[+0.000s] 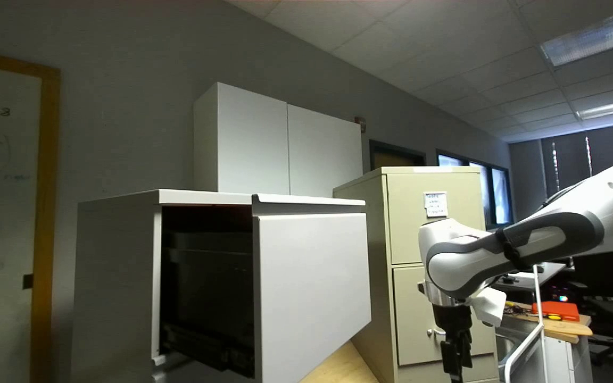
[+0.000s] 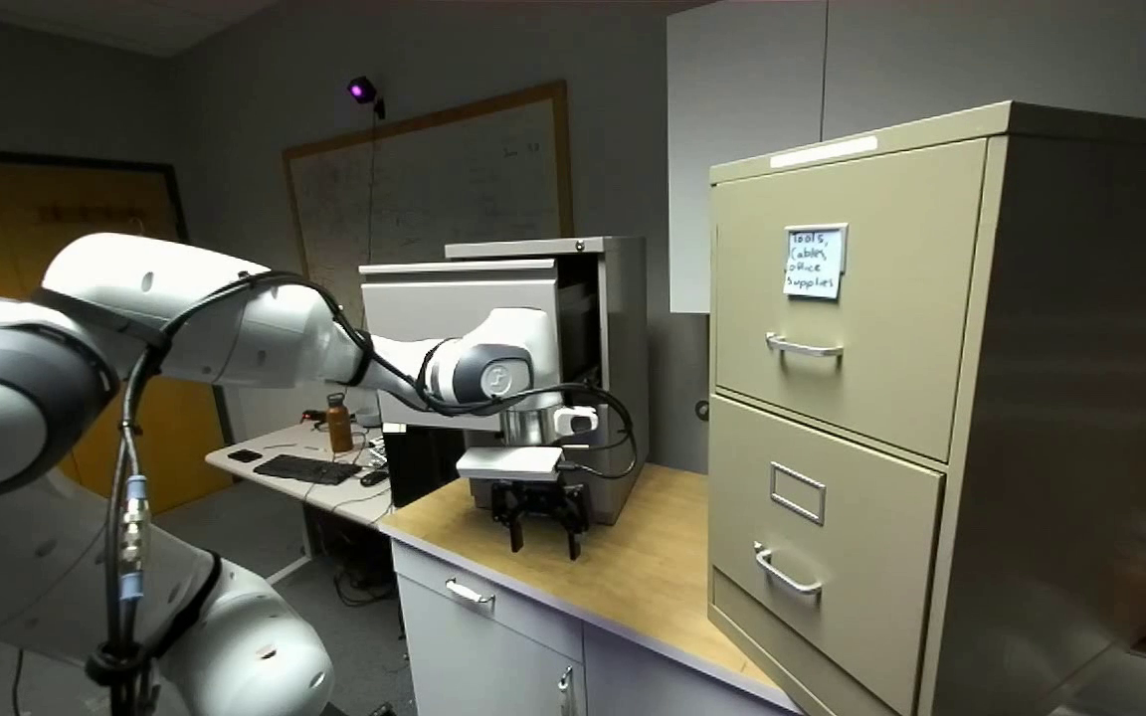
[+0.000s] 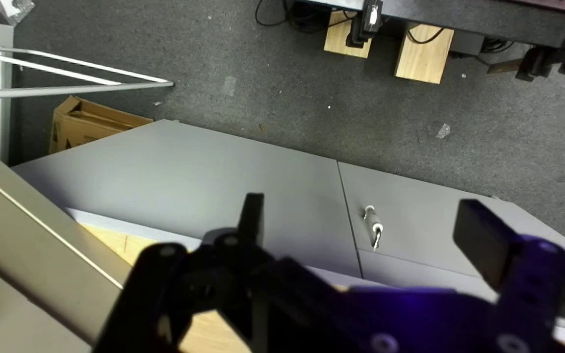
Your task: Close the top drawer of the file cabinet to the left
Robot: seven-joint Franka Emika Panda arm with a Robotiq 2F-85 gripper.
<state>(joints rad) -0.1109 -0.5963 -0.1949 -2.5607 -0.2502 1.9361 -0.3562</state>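
The file cabinet point(image 1: 115, 287) is the grey-white metal box in both exterior views; its side also shows in an exterior view point(image 2: 626, 378). Its top drawer point(image 1: 312, 287) stands well out, with the dark inside showing between panel and body. The drawer's flat front also shows behind my arm in an exterior view point(image 2: 414, 323). My gripper point(image 2: 545, 545) points down above the wooden counter, apart from the drawer front. It shows to the right of the front panel in an exterior view point(image 1: 456, 361). In the wrist view the gripper point(image 3: 361, 220) is open, with nothing between the fingers. The drawer is out of the wrist view.
A beige cabinet point(image 2: 842, 328) of handled drawers stands on the wooden counter point(image 2: 653, 537), to the gripper's right there. A white two-door cupboard point(image 1: 253, 143) hangs on the wall. Grey counter doors point(image 3: 263, 181) lie below the gripper. A desk point(image 2: 265, 452) stands beyond the arm.
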